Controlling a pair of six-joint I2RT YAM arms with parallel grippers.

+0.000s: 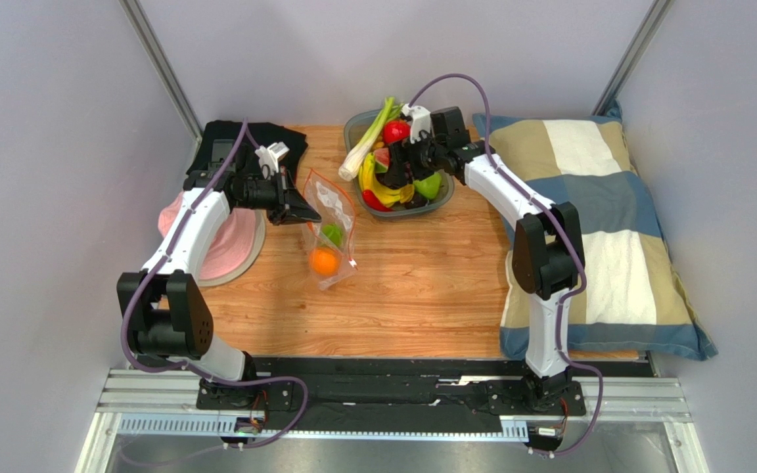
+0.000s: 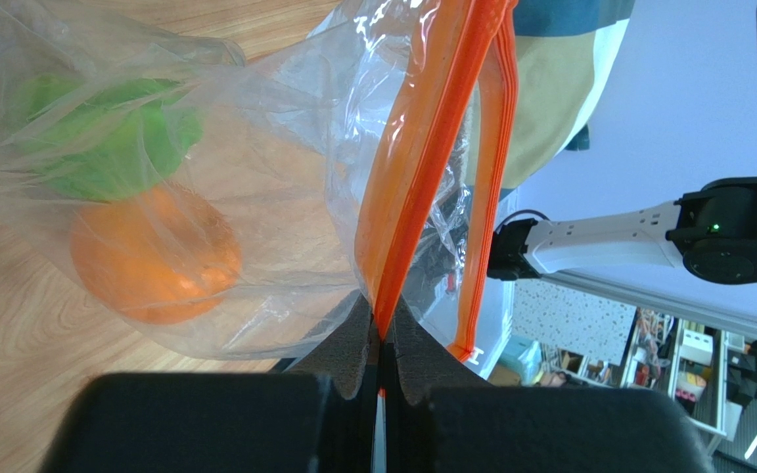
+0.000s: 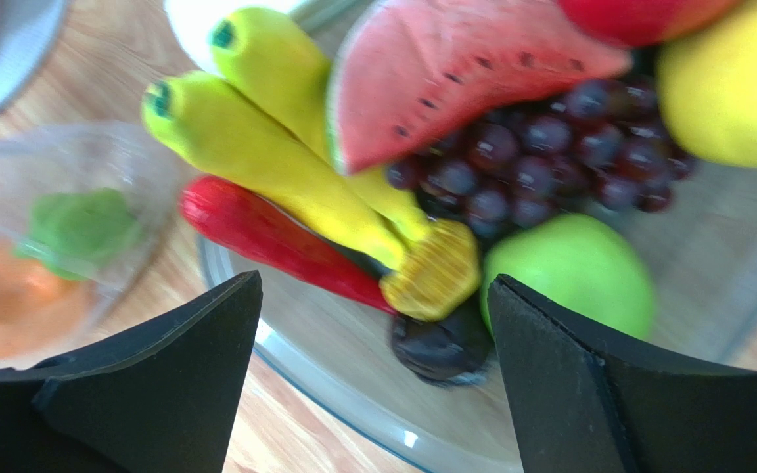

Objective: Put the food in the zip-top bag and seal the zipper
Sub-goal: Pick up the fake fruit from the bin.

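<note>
Left gripper [image 2: 380,337] pinches the zipper [image 2: 422,148], while right gripper [image 3: 375,288], arm outstretched, gapes seemingly just above the banana [image 3: 284,169].

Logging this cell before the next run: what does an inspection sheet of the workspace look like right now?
Surface: wood table, intact.
Job's things: bag unsealed, holding orange and green fruit; banana, watermelon, apple in tray.
Clutter: pillow, pink round item, black cloth, leek.
Grippers: left gripper shut on zipper; right gripper open over tray.
Cables: purple cable along each arm, none snagged.
Surroundings: grey walls.
</note>
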